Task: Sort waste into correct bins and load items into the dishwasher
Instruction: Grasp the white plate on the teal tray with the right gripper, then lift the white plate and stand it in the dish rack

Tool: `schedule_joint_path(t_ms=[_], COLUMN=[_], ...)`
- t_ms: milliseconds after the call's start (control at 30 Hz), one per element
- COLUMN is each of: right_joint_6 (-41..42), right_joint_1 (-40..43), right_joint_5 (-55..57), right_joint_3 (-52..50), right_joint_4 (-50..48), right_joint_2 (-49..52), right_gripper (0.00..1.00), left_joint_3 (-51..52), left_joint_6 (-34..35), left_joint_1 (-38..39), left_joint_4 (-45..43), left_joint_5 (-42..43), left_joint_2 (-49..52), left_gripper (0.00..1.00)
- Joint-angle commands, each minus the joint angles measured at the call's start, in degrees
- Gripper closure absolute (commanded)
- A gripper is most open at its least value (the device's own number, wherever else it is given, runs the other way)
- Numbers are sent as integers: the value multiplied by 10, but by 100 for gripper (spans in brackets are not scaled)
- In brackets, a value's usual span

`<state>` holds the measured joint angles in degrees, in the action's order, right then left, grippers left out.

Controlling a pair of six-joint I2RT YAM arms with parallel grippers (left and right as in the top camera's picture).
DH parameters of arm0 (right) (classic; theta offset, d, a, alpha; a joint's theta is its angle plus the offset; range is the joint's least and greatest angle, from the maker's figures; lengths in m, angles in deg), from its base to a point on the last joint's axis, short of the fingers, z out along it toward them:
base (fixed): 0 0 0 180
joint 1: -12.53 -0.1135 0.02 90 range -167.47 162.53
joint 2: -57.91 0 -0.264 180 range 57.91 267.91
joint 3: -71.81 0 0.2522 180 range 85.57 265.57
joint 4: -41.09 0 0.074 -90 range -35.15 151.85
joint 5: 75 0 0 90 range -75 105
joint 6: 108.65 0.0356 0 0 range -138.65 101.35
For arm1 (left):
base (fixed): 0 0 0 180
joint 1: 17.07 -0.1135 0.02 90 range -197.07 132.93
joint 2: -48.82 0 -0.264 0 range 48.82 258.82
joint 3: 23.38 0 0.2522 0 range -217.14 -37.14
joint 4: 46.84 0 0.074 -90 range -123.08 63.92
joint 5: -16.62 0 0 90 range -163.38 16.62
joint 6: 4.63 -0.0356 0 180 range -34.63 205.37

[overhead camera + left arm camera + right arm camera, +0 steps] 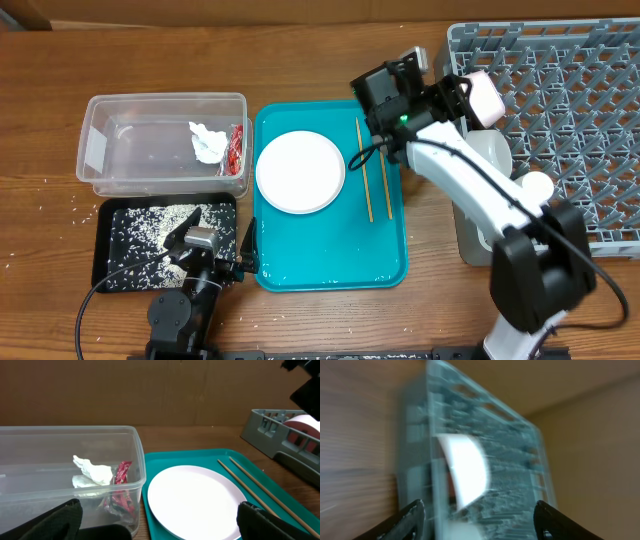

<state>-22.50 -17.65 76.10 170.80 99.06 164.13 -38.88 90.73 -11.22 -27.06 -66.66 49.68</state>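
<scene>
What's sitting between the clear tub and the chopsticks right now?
The round white plate, lying on the teal tray, as the overhead view shows.

1. Tray (330, 250): teal, rectangular, with a raised rim and rounded corners. Lies flat near the middle of the table, long sides running from the near edge toward the far one. Reflects light on its bare floor.
2. Table (40, 300): brown wood, grain running left to right. Fills the overhead view under everything else.
3. Board (150, 390): plain, flat, brown. Stands upright behind the table's far edge in the left wrist view.
</scene>
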Motion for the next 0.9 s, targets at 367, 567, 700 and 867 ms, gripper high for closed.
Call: schedule_joint_path(t_ms=[367, 567, 700, 867], right_joint_6=[368, 445, 461, 459], right_joint_1=[-76, -61, -49, -33], right_joint_5=[-680, -681, -698, -697], right_joint_3=[-58, -65, -65, -64], right_joint_4=[31, -4, -5, 3], right_joint_2=[-6, 68, 103, 90], right_gripper=[43, 46, 68, 96], left_joint_3=[5, 5, 5, 5], left_joint_6=[-11, -11, -11, -11], left_joint_1=[-7, -7, -7, -7], left_joint_4=[-1, -1, -1, -1], left_joint_5=[3, 3, 3, 3], left_joint_2=[-6, -6, -6, -6], left_gripper=[0, 0, 0, 0])
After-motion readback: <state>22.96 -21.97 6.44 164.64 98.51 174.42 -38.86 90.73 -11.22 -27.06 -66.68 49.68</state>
